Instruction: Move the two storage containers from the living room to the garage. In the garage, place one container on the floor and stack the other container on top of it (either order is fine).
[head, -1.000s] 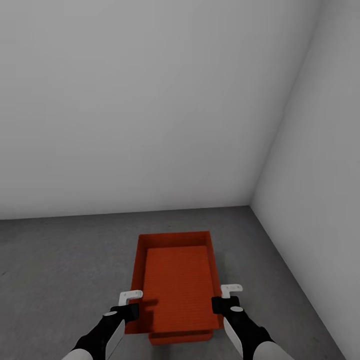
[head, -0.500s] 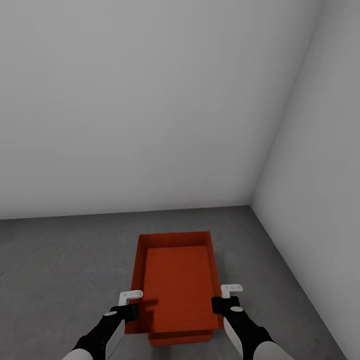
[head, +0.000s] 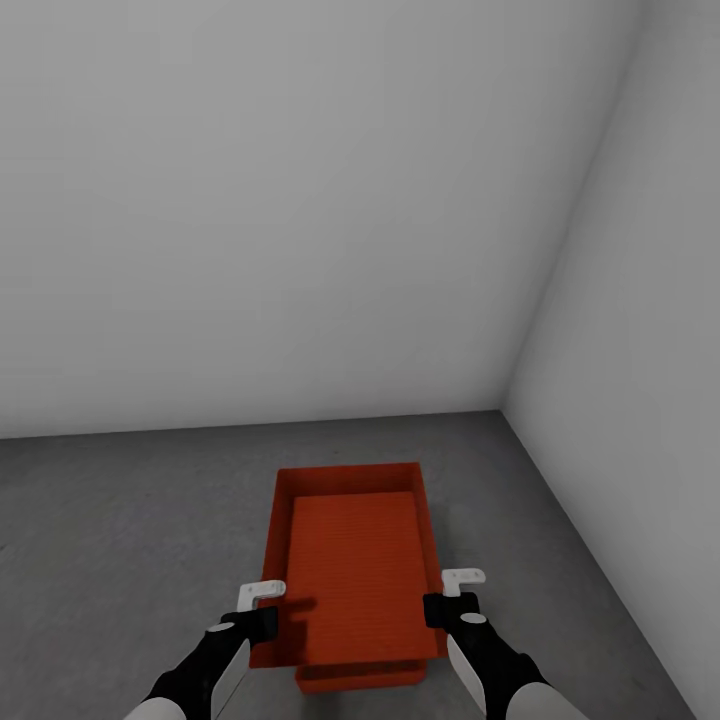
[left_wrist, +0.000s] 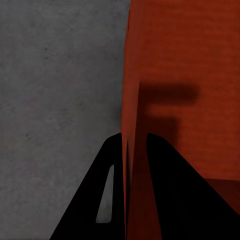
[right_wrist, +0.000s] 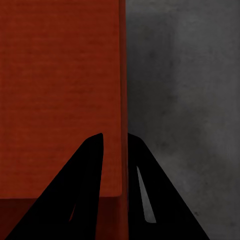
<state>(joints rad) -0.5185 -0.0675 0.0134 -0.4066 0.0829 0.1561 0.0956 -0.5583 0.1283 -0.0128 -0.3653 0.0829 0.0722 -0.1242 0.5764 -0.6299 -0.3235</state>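
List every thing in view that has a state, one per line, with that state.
Upper container: upright, open-topped, empty, gripped at both side walls, over the lower one.
Lower container: beneath it on the concrete floor.
Left gripper: jaws astride a wall.
Right gripper: jaws astride a wall.

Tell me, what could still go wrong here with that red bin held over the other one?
1. The upper container sits slightly offset from the lower container peeking out beneath it, so it may settle crooked when released.
2. The left gripper and right gripper each straddle a thin side wall; opening unevenly could tip or drag the bin.
3. The right wall stands close, limiting room for correction.
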